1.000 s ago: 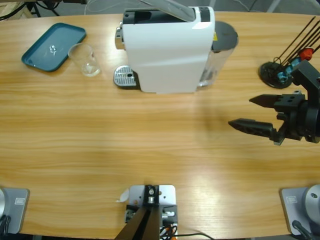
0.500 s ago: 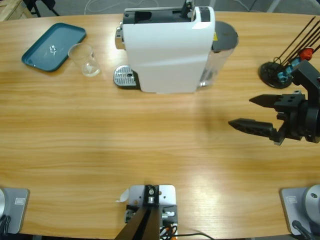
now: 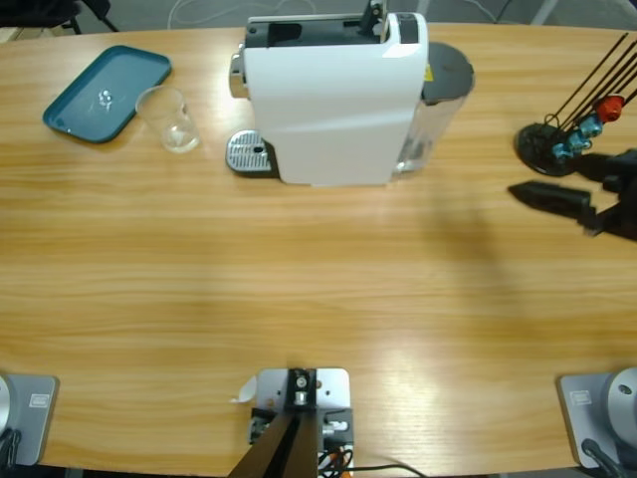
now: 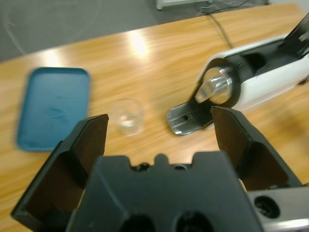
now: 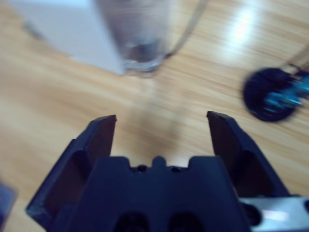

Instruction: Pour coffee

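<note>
I see the left pincer (image 4: 159, 130) with its jaws wide apart and nothing between them, looking down on the bench's (image 3: 299, 279) far left part. Past the jaws stands a glass (image 4: 126, 116), upright, just beside a teal tray (image 4: 50, 113) and near the drip plate (image 4: 186, 118) at the foot of the white machine (image 4: 270, 77). From above, the glass (image 3: 171, 118) sits close to the tray's (image 3: 124, 85) near right corner, apart from the drip plate (image 3: 247, 154). No coffee lies in the glass.

My right pincer (image 5: 161, 130) also has its jaws spread, holding nothing, above bare wood near the machine's (image 5: 63, 34) clear tank (image 5: 137, 34). From above it shows at the bench's right edge (image 3: 557, 196), near a black stand (image 3: 542, 144) with thin rods.
</note>
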